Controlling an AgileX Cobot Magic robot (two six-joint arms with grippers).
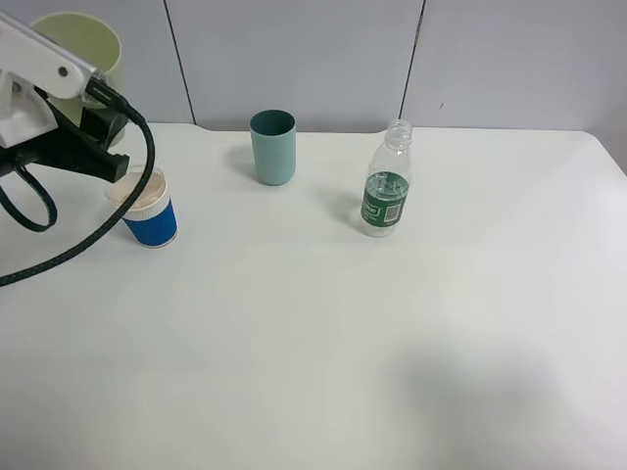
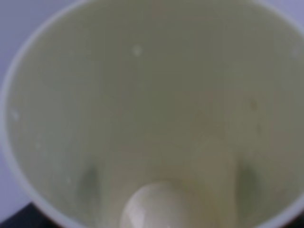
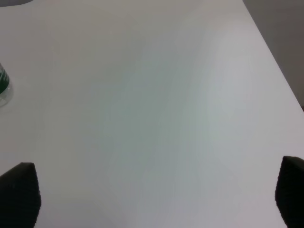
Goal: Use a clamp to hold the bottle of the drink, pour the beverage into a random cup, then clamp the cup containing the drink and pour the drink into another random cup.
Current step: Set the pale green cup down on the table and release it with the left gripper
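Observation:
My left gripper (image 1: 93,127), the clamp, is shut on the pale yellow-green cup (image 1: 78,54) and holds it in the air at the far left, just above and behind the blue-sleeved paper cup (image 1: 147,211). The left wrist view is filled by the yellow-green cup's inside (image 2: 152,109), where I can make out no liquid. The bottle (image 1: 386,186) stands upright and uncapped right of centre, with clear beverage low inside it. An edge of the bottle (image 3: 3,88) shows in the right wrist view. My right gripper (image 3: 156,194) is open over bare table, with nothing between its fingers.
A darker teal straight-sided cup (image 1: 272,147) stands at the back centre. The white table (image 1: 343,343) runs to a grey panelled wall (image 1: 294,49) behind it. The table's right edge (image 3: 275,61) shows in the right wrist view.

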